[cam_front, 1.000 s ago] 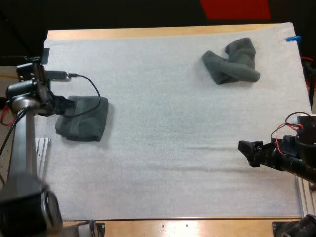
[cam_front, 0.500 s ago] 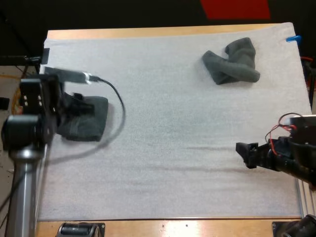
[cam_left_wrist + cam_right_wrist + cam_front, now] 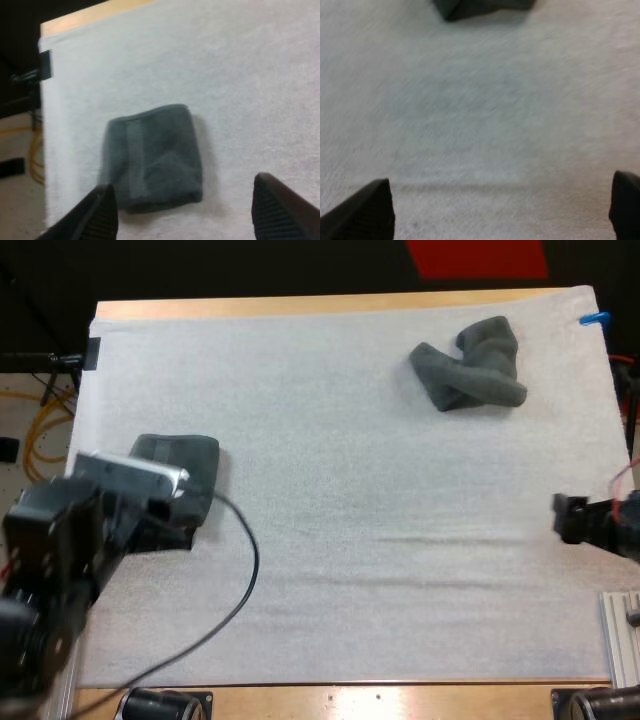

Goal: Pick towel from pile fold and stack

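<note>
Two towels: folded towel at the mat's nine o'clock; crumpled towel at one o'clock.
Step, judged: draw both empty arms back from the towels.
Look: dark grey-green, thick, soft.
Tools: left gripper spread above folded towel; right gripper spread, four o'clock.

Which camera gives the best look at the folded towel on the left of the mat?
The left wrist view: the whole folded towel lies uncovered ahead of the open left pincer. In the high view, the left arm hides its near corner.
</note>
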